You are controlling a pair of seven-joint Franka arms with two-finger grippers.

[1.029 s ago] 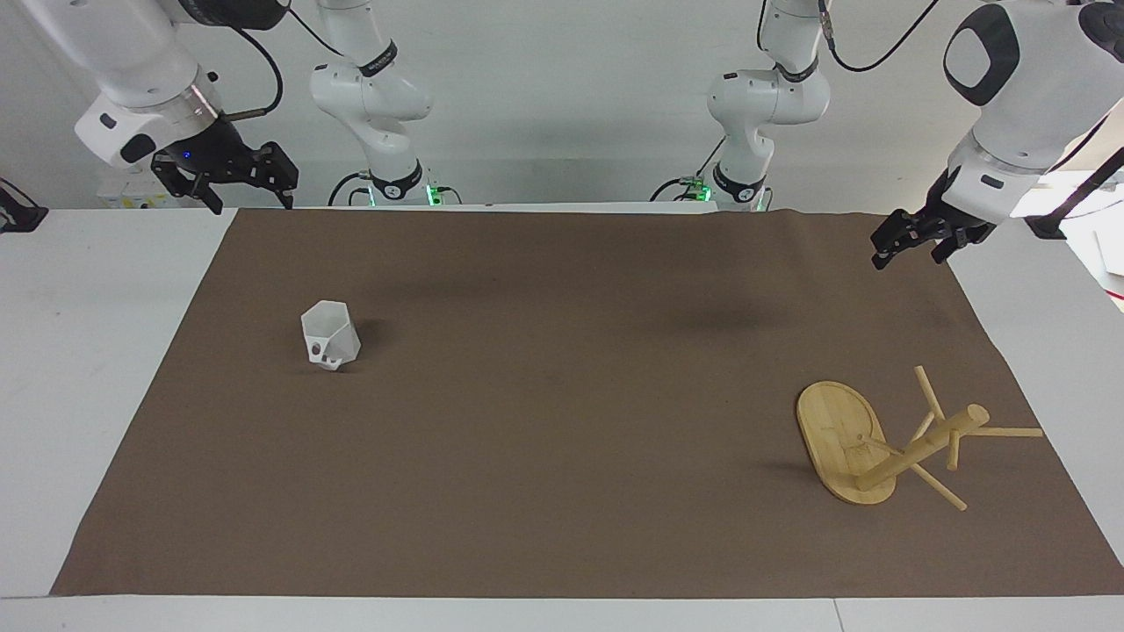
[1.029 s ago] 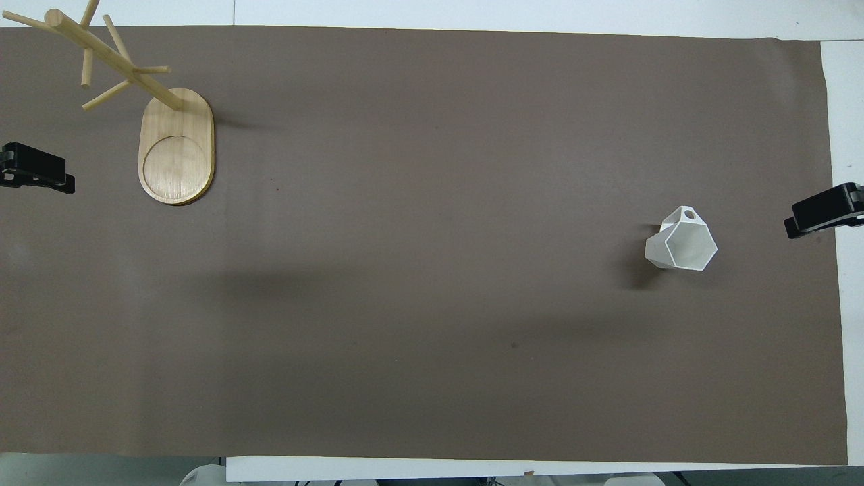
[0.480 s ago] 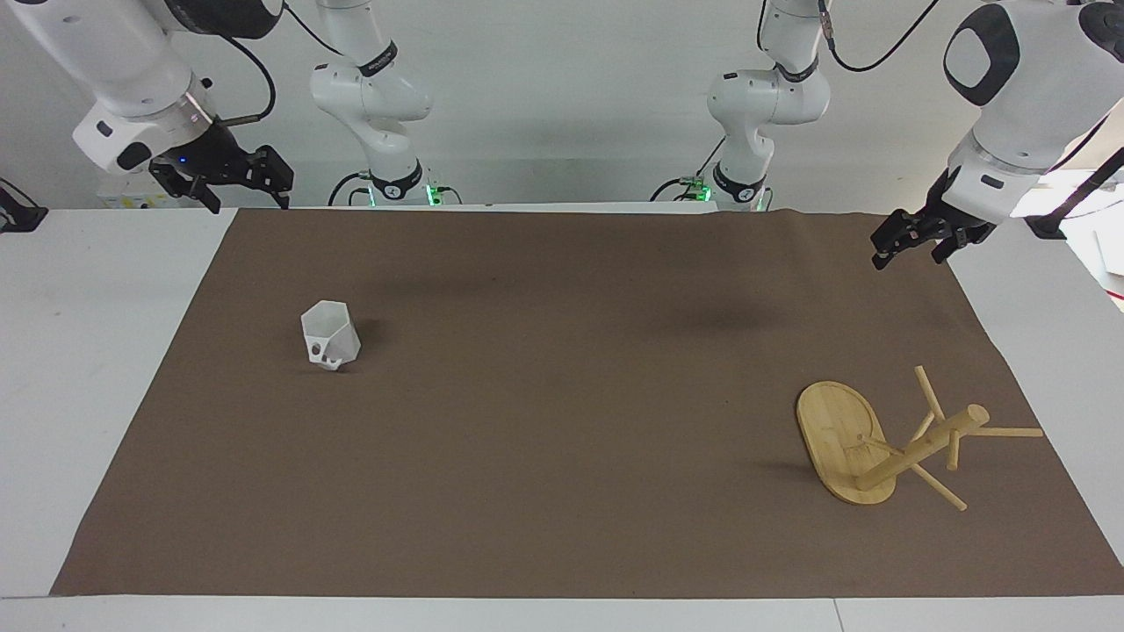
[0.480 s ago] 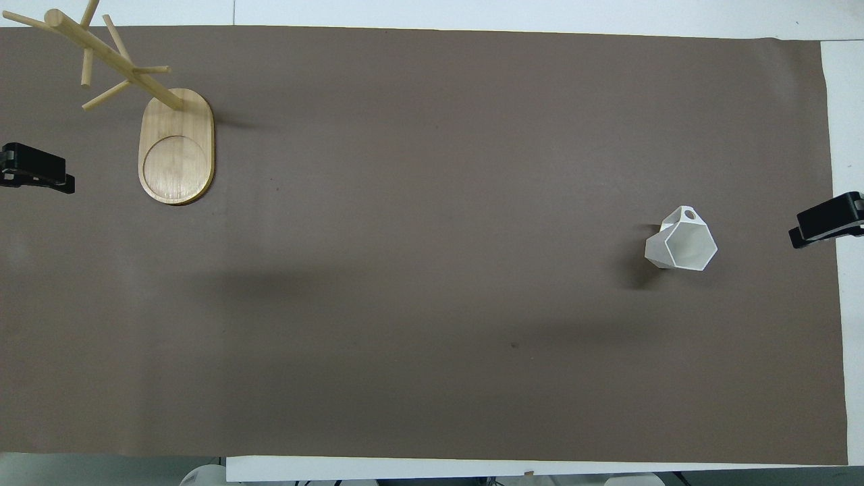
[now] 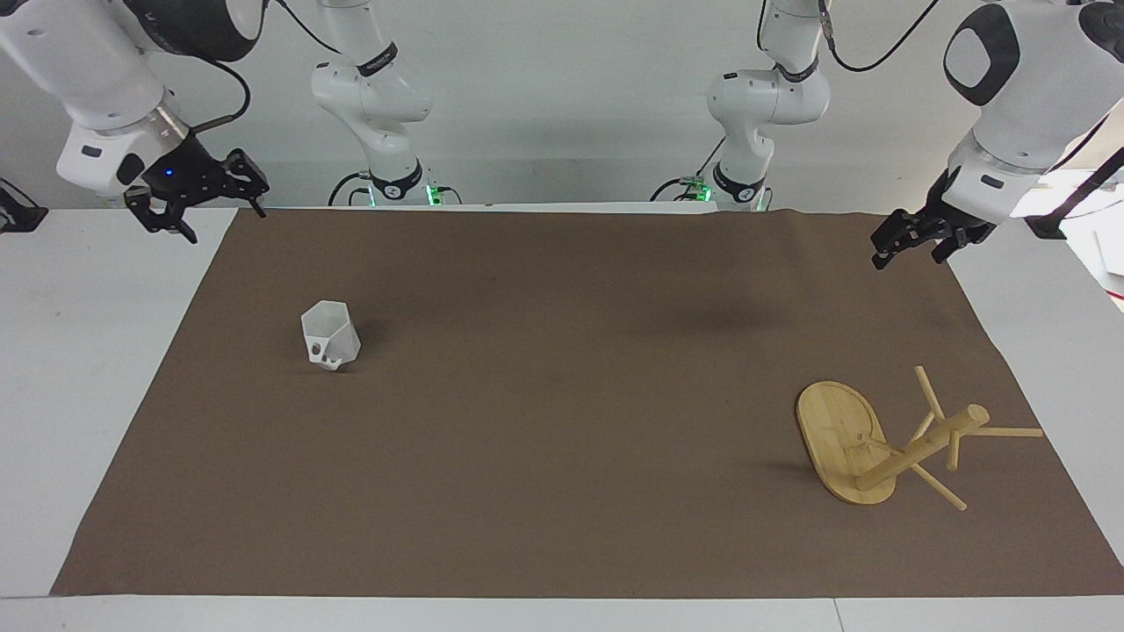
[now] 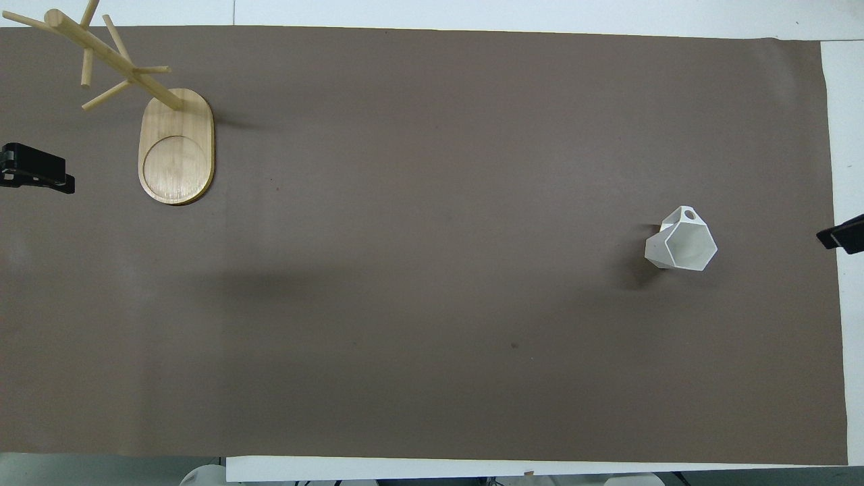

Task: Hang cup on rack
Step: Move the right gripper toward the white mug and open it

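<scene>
The white faceted cup (image 5: pixel 330 333) stands rim up on the brown mat toward the right arm's end, its holed handle on the side away from the robots; it also shows in the overhead view (image 6: pixel 682 243). The bamboo rack (image 5: pixel 918 448) stands upright on its oval base (image 5: pixel 834 430) toward the left arm's end, farther from the robots than the cup, and shows in the overhead view (image 6: pixel 175 155). My right gripper (image 5: pixel 224 224) is open and empty, raised over the mat's edge beside the cup. My left gripper (image 5: pixel 906 256) is open and empty, waiting near the middle of the mat's end edge.
A brown mat (image 5: pixel 562 412) covers most of the white table (image 5: pixel 97 351). Only the grippers' tips show in the overhead view: the right one (image 6: pixel 842 236) and the left one (image 6: pixel 37 174).
My right gripper has moved away from the cup toward the right arm's end of the table, to the mat's edge. The left arm, cup and rack have not moved.
</scene>
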